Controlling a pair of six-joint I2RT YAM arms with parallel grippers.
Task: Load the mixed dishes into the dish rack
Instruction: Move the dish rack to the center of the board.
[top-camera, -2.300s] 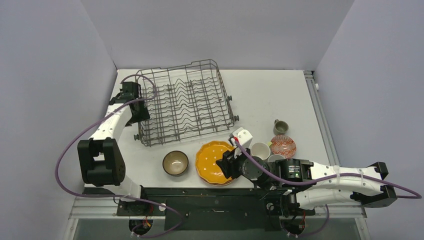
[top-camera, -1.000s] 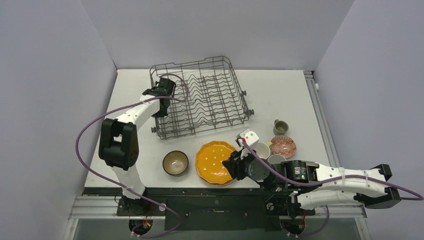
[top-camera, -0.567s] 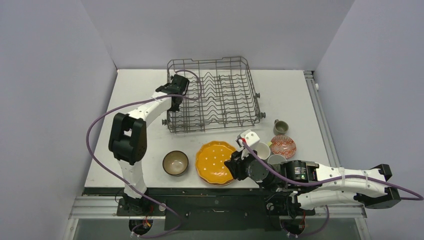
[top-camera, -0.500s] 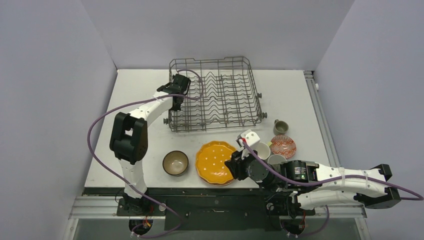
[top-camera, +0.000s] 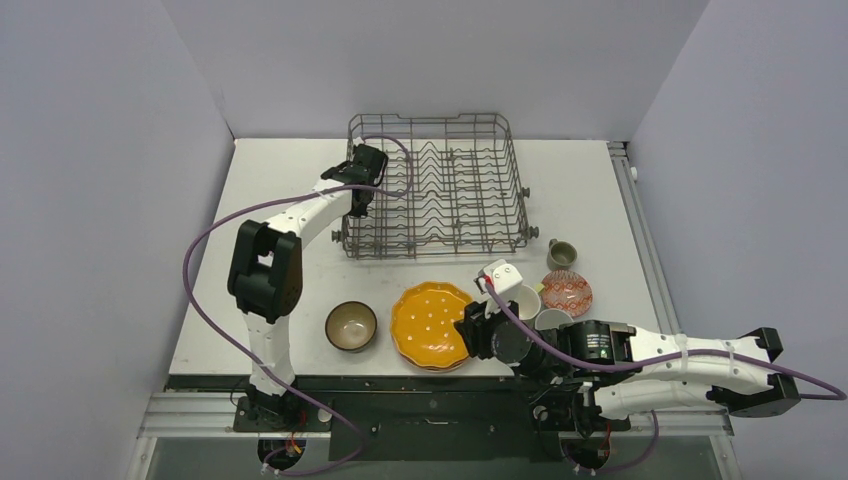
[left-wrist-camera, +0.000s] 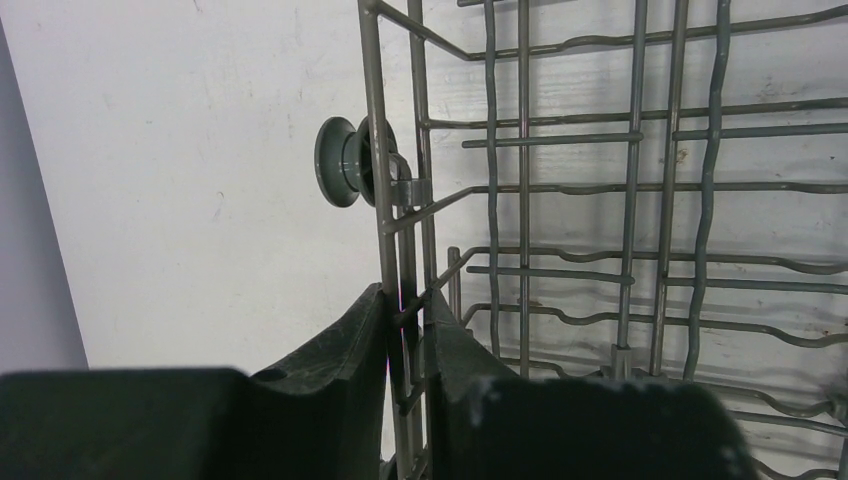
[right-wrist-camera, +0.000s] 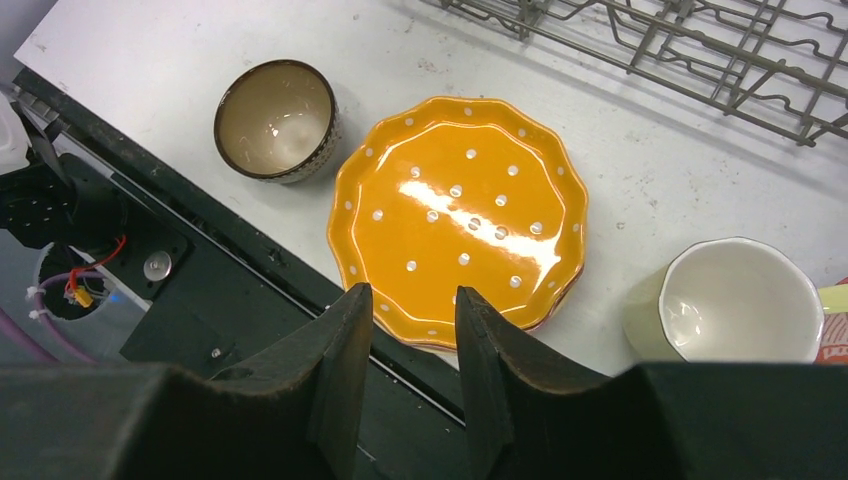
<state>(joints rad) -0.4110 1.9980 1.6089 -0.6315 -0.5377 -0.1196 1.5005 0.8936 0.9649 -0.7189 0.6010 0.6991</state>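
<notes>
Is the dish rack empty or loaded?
Empty: the dish rack shows only bare tines; the orange plate and brown bowl sit outside it.

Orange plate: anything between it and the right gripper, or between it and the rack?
Nothing visible. The right gripper hangs open over the near edge of the orange plate, and no dish sits between it and the rack.
</notes>
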